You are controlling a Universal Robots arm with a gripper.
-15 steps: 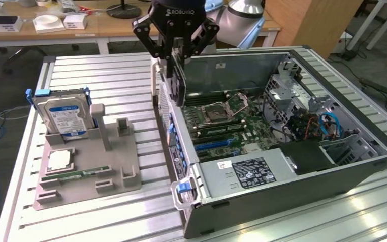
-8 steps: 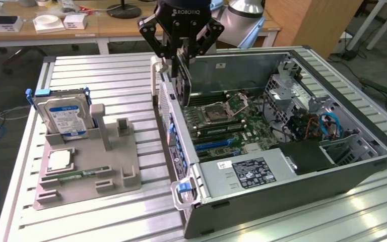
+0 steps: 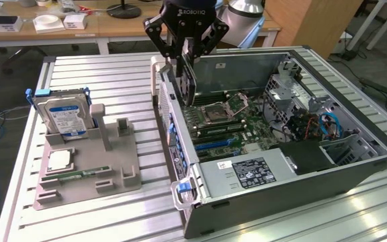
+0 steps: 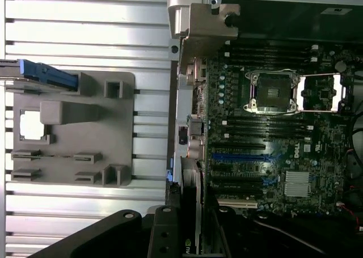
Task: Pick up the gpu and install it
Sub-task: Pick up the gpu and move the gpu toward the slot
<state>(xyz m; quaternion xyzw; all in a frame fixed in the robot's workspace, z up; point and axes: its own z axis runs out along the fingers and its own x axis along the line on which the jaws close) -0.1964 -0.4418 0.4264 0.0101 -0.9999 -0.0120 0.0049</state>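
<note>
- Directly beneath the gripper (image 3: 189,54), hanging on edge: the gpu (image 3: 188,83), pinched by its upper part between jaws closed about halfway.
- Pick-up judged done: card off the bench, in the jaws, poised over the open computer case (image 3: 294,199) close to its rear wall.
- Installation judged still to do: card well above the motherboard (image 3: 247,126), not seated in anything; blue expansion slots (image 3: 213,143) lower down and a little aside from the gripper, uncovered.
- Inside the case, below the gripper: processor socket (image 3: 221,108) with its frame swung open, rows of memory slots, labelled power supply (image 3: 247,174) along the exterior view's near side of the case, blue cable looped by the drive bays.
- Well apart from the gripper, toward the exterior view's left: grey parts holder (image 3: 123,161) on the slatted bench, carrying a hard drive (image 3: 62,116) stood upright in its blue carrier, a processor chip (image 3: 59,160) lying flat and a memory stick (image 3: 79,175) lying flat in front of it.
- Seen from the wrist: card edge-on between the fingers, lined up beside the case's rear wall.
</note>
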